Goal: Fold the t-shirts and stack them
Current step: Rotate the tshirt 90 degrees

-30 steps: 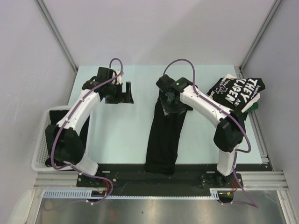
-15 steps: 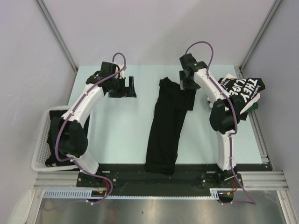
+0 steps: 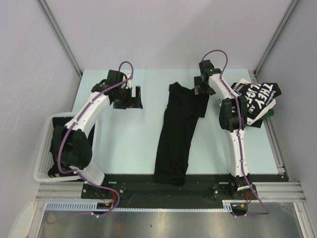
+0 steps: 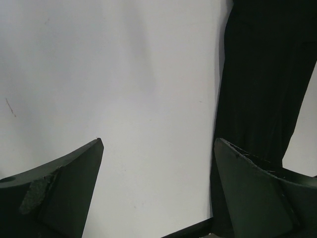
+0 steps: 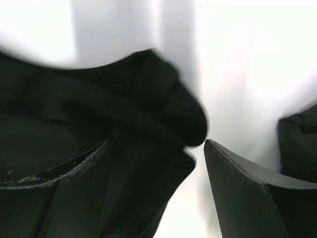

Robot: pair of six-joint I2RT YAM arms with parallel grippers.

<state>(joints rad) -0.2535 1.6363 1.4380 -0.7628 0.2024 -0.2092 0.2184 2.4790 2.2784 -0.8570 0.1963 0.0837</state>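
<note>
A black t-shirt lies mid-table, folded into a long strip. Soft, light and limp, it likely needs pinching at a corner or hem. The right gripper hangs over its far corner, jaws apart and empty; the left gripper gapes wide above the table.

1. Arms: two, the left arm and the right arm.
2. Grippers: two, the left gripper and the right gripper, one to each arm.
3. Cables: two purple ones, a left cable and a right cable.
4. Shirts I can count from here: two, a long black shirt mid-table and a lettered shirt atop the right-hand heap; how many lie under it, I cannot tell.
5. Basket: one, holding dark cloth; the number of pieces is unclear.
6. Table: one.
</note>
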